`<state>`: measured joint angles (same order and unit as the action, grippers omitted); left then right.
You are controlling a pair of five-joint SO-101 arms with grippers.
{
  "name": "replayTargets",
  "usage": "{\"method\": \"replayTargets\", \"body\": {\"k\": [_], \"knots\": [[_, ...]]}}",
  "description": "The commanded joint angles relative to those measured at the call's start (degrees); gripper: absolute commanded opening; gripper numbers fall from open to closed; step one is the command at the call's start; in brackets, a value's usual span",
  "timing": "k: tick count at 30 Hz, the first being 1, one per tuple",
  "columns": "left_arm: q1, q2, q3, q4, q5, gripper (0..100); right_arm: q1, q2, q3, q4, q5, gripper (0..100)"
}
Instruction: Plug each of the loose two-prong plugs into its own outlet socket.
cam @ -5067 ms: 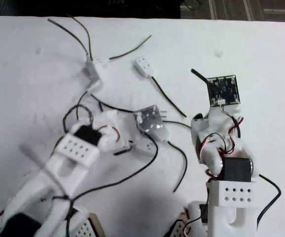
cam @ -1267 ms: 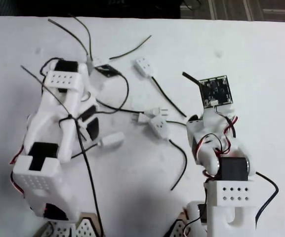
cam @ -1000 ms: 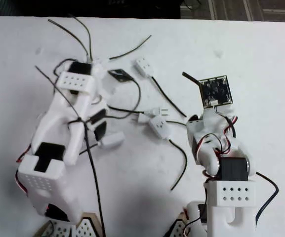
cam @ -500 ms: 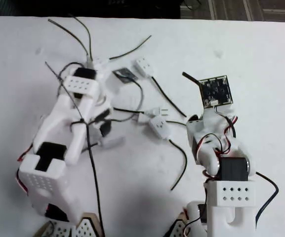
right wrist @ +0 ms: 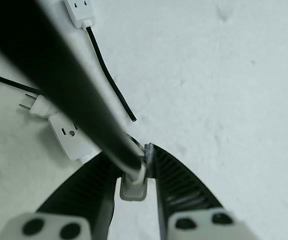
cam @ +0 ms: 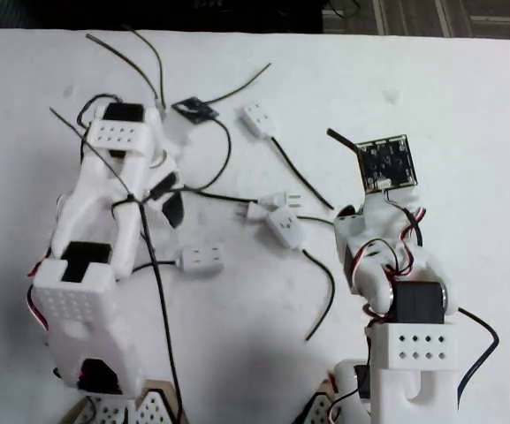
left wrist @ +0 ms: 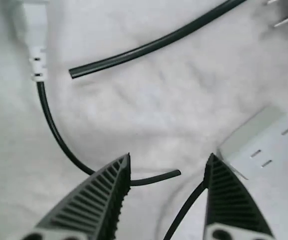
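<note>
In the left wrist view my left gripper (left wrist: 169,162) is open just above the white cloth, with a black cord end (left wrist: 153,177) lying between its jaws. A white outlet socket (left wrist: 263,142) lies beside one jaw, and a white plug (left wrist: 34,30) with its cord lies farther off. In the high view this gripper (cam: 168,132) is at the far left. My right gripper (right wrist: 134,172) is shut on a white plug (right wrist: 133,189) whose black cord runs up past the camera. It stays by the middle outlet (cam: 283,226) and a loose two-prong plug (cam: 265,206).
Another outlet (cam: 201,258) lies face up beside the left arm, and one more outlet (cam: 256,117) with a black cord lies at the back centre. Loose black cords (cam: 321,300) trail across the middle of the table. Open cloth lies to the far right.
The left arm has swung back toward the far left. The outlet beside it now lies flat, face up. The right arm has stayed still.
</note>
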<state>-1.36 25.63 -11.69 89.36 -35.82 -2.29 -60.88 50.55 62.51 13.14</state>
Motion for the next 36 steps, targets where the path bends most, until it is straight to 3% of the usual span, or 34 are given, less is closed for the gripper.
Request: {"method": "replayTargets", "body": {"k": [1,5,9,19,25,36], "knots": [[0.31,-7.60,-4.04,7.47,0.00,24,-0.66,-0.22,-0.44,-0.75,0.35,1.8],[2.42,-15.25,0.00,10.29,-2.29,24,-0.66,-0.22,-0.44,-0.75,0.35,1.8],[5.85,-23.34,10.64,8.18,-7.21,24,-0.66,-0.22,-0.44,-0.75,0.35,1.8],[10.15,-30.20,38.07,-14.07,-13.63,30,-0.66,-0.22,-0.44,-0.75,0.35,1.8],[10.33,-30.11,43.25,-19.25,-17.58,31,-0.66,-0.22,-0.44,-0.75,0.35,1.8],[12.62,-29.85,46.86,-28.92,-17.32,31,-0.66,-0.22,-0.44,-0.75,0.35,1.8]]}}
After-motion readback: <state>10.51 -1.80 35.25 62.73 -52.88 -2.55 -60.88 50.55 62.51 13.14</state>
